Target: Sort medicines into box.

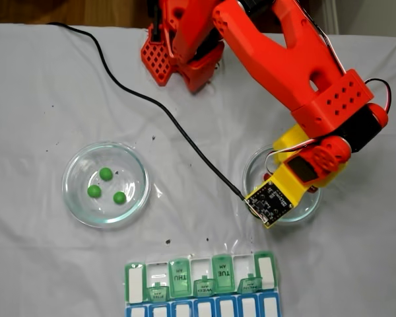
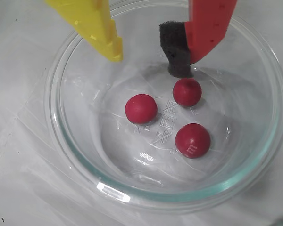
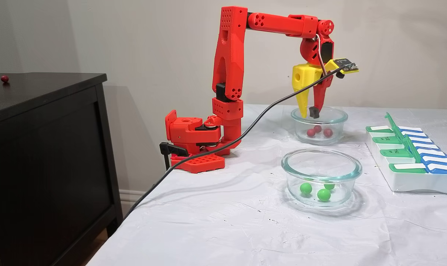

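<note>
The gripper [image 2: 151,56] hung over the glass dish [image 2: 85,155] that held the three dark red medicines [image 2: 141,108], its jaws parted with nothing between them: in the wrist view the yellow finger [image 2: 96,30] came in from the upper left of the frame and the red finger with its black foam pad [image 2: 175,49] from the upper right. The side-on fixed view put the fingertips about level with the dish rim [image 3: 319,112], right of centre in that frame, with the red balls [image 3: 317,130] lying on the bottom below. The three green medicines [image 1: 105,184] sat in a second dish [image 1: 76,198] at the left of the top-down fixed view, and the box [image 1: 201,284] lay along the bottom edge there, several of its green lids raised. The step in hand appeared to be picking one red ball. The ball at middle left of the wrist frame looked the best choice, since it lay apart from the other two; the one just beneath the foam pad [image 2: 187,92] sat so close to the red finger that a straight descent would probably knock it aside. A good grasp would centre the gap over the chosen ball, descend close to the glass bottom, and close slowly, because a round ball on smooth glass would likely roll or squirt out under an off-centre pinch.
</note>
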Robot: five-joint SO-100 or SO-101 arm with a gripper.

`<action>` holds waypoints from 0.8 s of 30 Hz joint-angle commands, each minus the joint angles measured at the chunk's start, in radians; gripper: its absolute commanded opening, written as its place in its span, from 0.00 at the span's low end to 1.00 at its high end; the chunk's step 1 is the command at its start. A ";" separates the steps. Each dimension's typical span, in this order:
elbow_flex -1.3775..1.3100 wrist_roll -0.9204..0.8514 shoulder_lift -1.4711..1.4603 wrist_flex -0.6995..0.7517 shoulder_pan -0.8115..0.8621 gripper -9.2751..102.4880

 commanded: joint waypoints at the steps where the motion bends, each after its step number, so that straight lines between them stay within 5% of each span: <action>1: -0.028 0.026 0.072 -0.017 0.000 0.29; 24: 0.089 0.129 0.035 -0.166 0.000 0.34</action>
